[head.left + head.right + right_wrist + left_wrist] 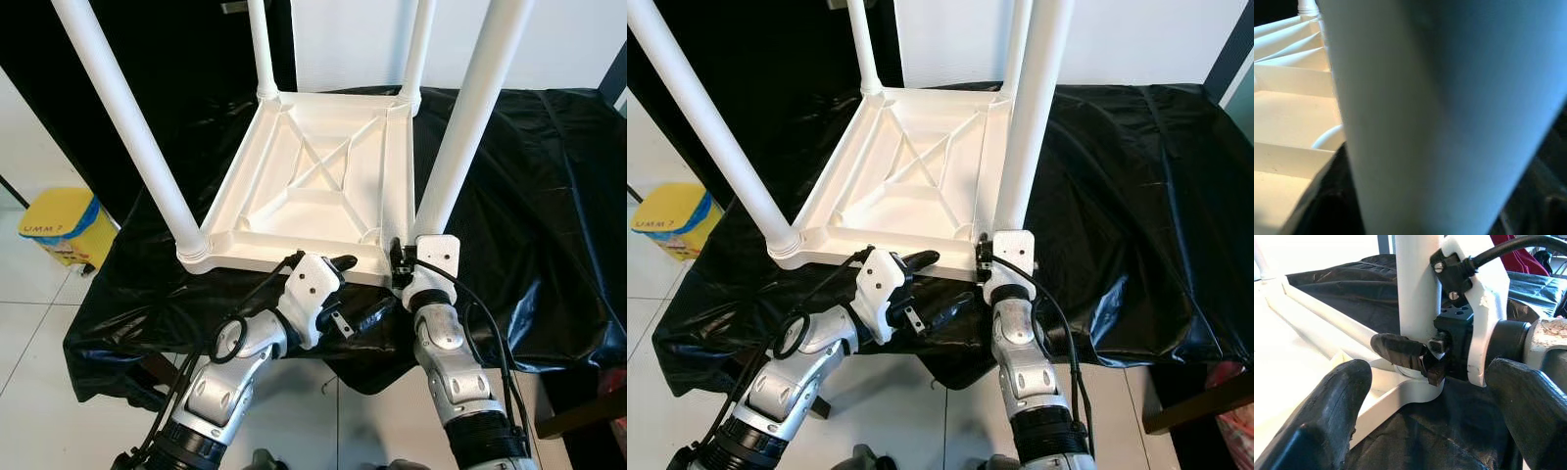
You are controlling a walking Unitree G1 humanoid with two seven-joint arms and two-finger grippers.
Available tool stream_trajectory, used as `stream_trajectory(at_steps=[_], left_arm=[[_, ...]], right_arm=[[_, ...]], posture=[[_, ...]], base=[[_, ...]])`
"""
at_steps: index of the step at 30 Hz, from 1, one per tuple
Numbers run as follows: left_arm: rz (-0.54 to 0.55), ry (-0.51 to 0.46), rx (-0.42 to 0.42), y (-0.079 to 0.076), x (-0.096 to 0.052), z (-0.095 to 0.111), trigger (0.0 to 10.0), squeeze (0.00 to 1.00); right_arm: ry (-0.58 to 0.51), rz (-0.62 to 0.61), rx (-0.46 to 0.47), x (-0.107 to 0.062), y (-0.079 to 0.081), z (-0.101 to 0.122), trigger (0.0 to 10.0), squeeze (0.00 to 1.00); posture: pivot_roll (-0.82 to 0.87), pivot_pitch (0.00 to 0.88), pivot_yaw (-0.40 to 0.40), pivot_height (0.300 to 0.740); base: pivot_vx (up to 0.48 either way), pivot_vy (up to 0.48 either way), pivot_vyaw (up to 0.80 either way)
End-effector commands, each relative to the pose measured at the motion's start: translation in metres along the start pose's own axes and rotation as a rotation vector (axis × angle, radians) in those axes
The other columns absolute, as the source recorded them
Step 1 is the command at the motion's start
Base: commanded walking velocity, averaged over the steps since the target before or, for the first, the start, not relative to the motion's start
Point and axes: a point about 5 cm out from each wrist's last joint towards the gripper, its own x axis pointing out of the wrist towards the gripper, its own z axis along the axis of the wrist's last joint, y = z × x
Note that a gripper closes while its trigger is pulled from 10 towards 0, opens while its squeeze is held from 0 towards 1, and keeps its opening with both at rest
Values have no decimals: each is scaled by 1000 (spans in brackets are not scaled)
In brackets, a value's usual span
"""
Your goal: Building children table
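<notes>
A white children's table lies upside down, its ribbed underside (313,176) facing up on a black cloth (534,196). All its legs stand upward. My right gripper (400,258) is at the base of the near right leg (470,108) and is shut on it. In the left wrist view one black finger (1400,352) of that gripper curls across the leg (1418,284). My left gripper (362,291) is open just below the table's front edge, pointing at that same corner. Its fingers (1327,421) hold nothing.
The near left leg (127,117) and two far legs (260,49) rise steeply toward the camera. The cloth-covered surface ends right at my arms. A yellow bin (61,225) stands on the tiled floor to the left. A white wall is behind.
</notes>
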Motion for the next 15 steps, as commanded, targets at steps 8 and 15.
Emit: stream_trajectory(at_steps=[8,15], left_arm=[[45,9,7,5,-1,-2,10000,0],[44,9,10,7,-1,-2,10000,0]], right_arm=[[-29,85,-4,-3,-9,3,10000,1000],[-44,195,-7,-5,-16,4,10000,1000]], posture=[[-117,80,15,740],[-125,77,21,740]], base=[[0,0,0],[0,0,0]])
